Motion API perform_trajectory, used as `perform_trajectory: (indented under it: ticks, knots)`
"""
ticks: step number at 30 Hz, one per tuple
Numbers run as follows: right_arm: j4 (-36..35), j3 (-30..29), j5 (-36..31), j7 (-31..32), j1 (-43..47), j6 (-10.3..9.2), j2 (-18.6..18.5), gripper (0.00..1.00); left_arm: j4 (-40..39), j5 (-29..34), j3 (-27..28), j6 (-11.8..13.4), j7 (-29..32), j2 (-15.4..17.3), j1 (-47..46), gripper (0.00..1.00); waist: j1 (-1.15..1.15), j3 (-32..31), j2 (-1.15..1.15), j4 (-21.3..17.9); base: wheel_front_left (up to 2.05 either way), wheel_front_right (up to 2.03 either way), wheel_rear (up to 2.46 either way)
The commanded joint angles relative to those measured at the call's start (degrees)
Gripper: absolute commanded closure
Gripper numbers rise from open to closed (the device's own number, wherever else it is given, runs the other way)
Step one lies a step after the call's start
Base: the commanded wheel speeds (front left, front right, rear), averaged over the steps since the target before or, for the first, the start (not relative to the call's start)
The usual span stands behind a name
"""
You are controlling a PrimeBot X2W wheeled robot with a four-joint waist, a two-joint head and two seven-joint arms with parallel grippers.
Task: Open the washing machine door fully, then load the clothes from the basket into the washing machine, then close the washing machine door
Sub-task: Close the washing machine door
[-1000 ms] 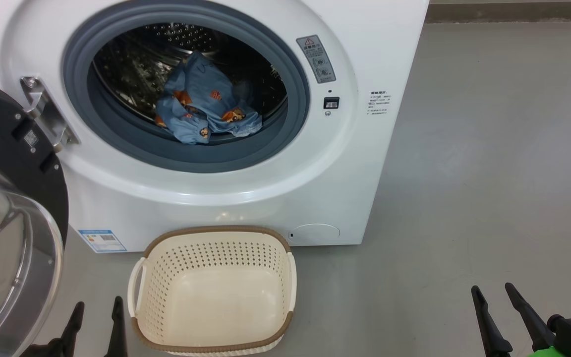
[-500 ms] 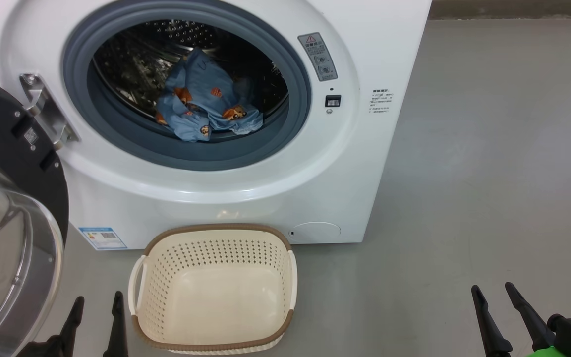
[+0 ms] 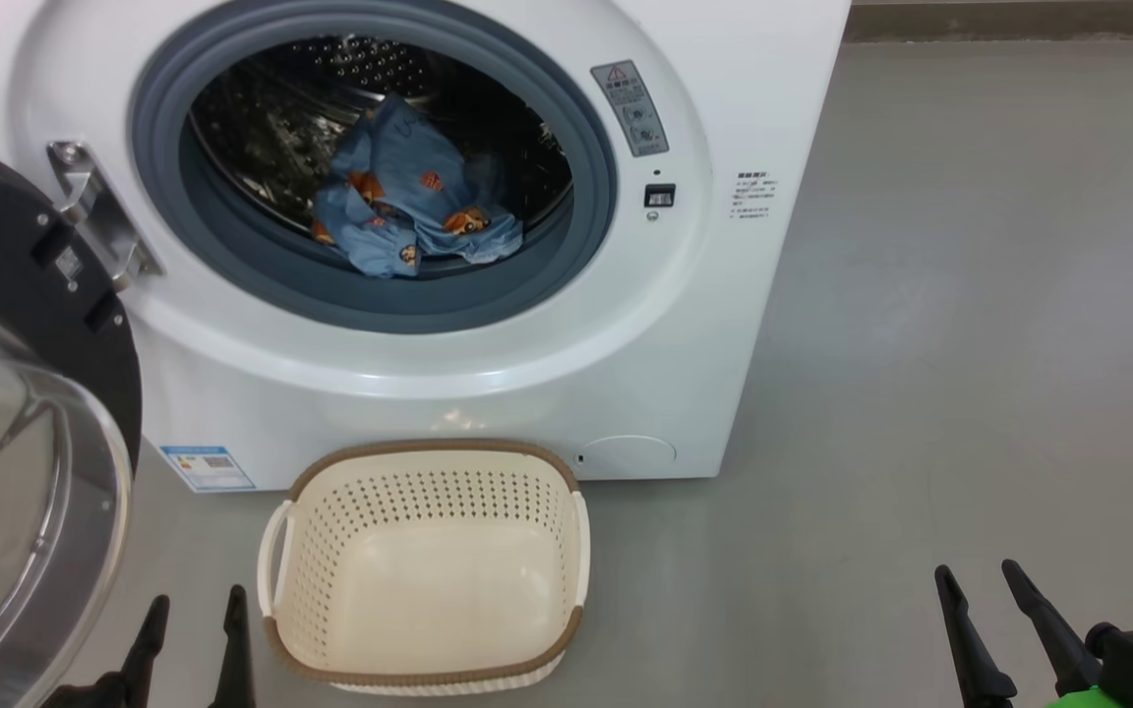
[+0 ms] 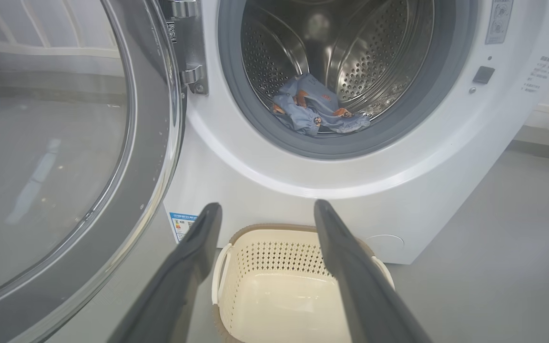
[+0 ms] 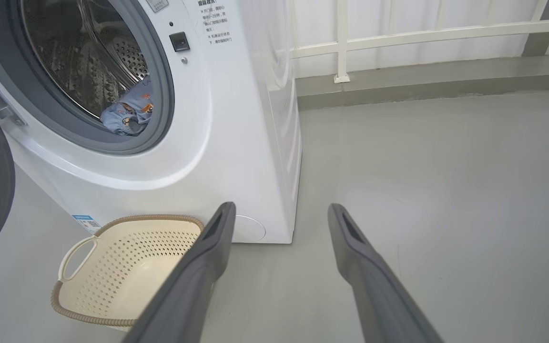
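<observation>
The white washing machine [image 3: 488,374] stands ahead with its round door [image 3: 26,472] swung wide open to the left, glass bowl facing me. Light-blue clothes [image 3: 409,211] with orange-brown figures lie inside the steel drum, also seen as clothes [image 4: 315,107] and clothes [image 5: 127,112]. The cream basket [image 3: 566,551] sits on the floor before the machine and holds nothing. My left gripper [image 3: 193,605] is open at the lower left, beside the basket's left handle. My right gripper [image 3: 980,575] is open at the lower right, over bare floor.
Grey floor [image 3: 970,295] stretches to the right of the machine. A white railing [image 5: 398,35] and low kerb run along the back wall. The open door [image 4: 65,157] takes up the space left of the basket [image 4: 279,290].
The head view has drifted slightly, so the machine and basket sit a little higher in it. Both grippers stay open in the same places.
</observation>
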Motion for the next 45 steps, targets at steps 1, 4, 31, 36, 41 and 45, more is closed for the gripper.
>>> perform_trajectory:
  ticks: [1, 4, 31, 36, 41, 45]
  knots:
    - [-1.39, 1.11, -0.31, -0.28, -0.44, 0.09, -0.84, 0.0, -1.21, 0.04, 1.77, -0.09, -0.37, 0.74, -0.52, 0.0, 0.0, -0.06, 0.0, 0.0, -1.28, 1.28, 0.0]
    - [-1.44, 1.13, -0.3, -0.28, -0.39, 0.09, -0.89, 0.0, -1.37, -0.01, 1.79, -0.09, -0.37, 0.79, -0.41, 0.0, 0.0, -0.07, 0.0, 0.01, -1.54, 1.54, 0.0]
    - [-2.28, 1.51, -0.55, -0.28, -1.29, 0.09, -1.2, 0.0, -3.53, -0.89, 1.81, -0.09, -0.37, 0.6, -0.18, 0.0, 0.0, 0.15, 0.0, 3.29, -0.38, 0.38, 0.0]
    - [-2.31, 2.57, -0.55, -0.28, -2.2, 0.09, -1.33, 0.0, -3.45, -1.22, 2.84, -0.09, -0.37, 0.26, -0.15, 0.0, 0.0, 0.43, 0.0, 6.06, 0.0, 0.0, 0.0]
    - [-2.05, 3.99, -0.43, -0.28, -3.59, 0.09, -1.5, 0.0, -3.36, -1.58, 4.15, -0.09, -0.37, -0.34, 0.13, 0.0, 0.0, 0.6, 0.0, 9.84, 0.0, 0.0, 0.0]
    - [-1.68, 6.08, -0.33, -0.28, -4.67, 0.09, -1.98, 0.0, -3.45, -1.69, 4.76, -0.09, -0.37, -0.92, 0.42, 0.0, 0.0, 0.54, 0.0, 14.84, 0.0, 0.0, 0.0]
